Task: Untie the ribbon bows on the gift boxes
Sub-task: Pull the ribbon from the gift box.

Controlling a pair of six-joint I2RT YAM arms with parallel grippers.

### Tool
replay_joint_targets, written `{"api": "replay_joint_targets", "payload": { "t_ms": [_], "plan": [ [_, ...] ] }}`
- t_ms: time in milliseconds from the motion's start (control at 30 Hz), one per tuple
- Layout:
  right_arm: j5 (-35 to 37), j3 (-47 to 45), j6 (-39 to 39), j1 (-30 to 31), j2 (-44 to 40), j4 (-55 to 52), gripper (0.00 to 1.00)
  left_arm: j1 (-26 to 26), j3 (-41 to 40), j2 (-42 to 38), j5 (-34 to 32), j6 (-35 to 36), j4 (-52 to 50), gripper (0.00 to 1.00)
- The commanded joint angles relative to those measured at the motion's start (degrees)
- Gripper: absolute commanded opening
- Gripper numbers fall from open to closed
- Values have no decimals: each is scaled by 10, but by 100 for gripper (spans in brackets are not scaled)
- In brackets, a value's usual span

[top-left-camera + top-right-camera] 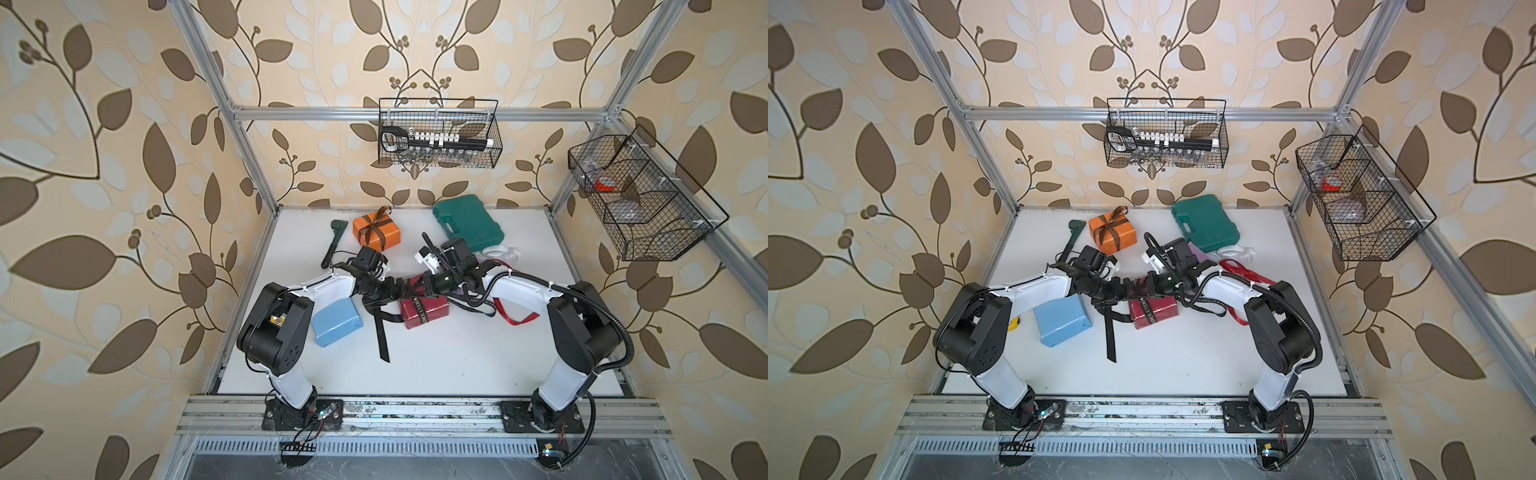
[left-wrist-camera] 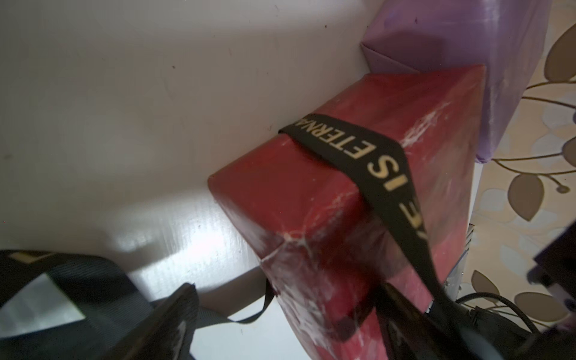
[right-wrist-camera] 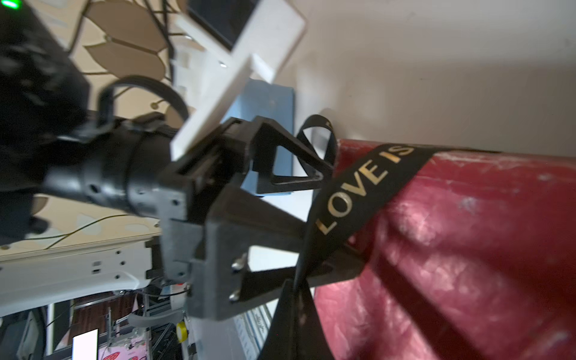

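Note:
The dark red gift box [image 1: 428,312] lies mid-table with the black lettered ribbon [image 2: 367,152] still round it. A loose tail [image 1: 381,332] of it trails toward the front. My left gripper [image 2: 288,286] is open, one finger [image 2: 174,311] off the box's corner and the other against its far side. My right gripper [image 3: 294,296] is shut on the black ribbon just beside the box. The orange box [image 1: 380,237] keeps its tied brown bow [image 1: 376,218]. The light blue box [image 1: 336,322] is bare. The lilac box [image 2: 452,37] lies behind the red one, mostly under my right arm.
A green tool case [image 1: 467,226] stands at the back right, with a loose white ribbon [image 1: 503,251] beside it and a loose red ribbon [image 1: 515,318] by my right arm. A dark tool [image 1: 332,245] lies left of the orange box. Two wire baskets [image 1: 438,133] hang on the frame.

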Motion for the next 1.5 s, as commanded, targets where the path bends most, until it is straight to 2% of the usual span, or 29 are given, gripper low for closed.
{"api": "replay_joint_targets", "payload": {
  "t_ms": [0, 300, 700, 1133, 1467],
  "plan": [
    [-72, 5, 32, -9, -44, 54, 0, -2, 14, -4, 1, -5, 1, 91],
    [-91, 33, 41, -36, -72, 56, 0, -2, 20, -8, -1, 0, -9, 91],
    [-91, 107, 5, -51, -83, -12, 0, -2, 41, -23, -6, 17, -46, 91],
    [-89, 187, -21, -71, -91, -68, 0, -2, 23, -8, -12, 24, -46, 91],
    [-94, 294, -22, -95, -86, -97, 0, -2, 19, 0, -14, 28, -48, 91]
  ]
}}
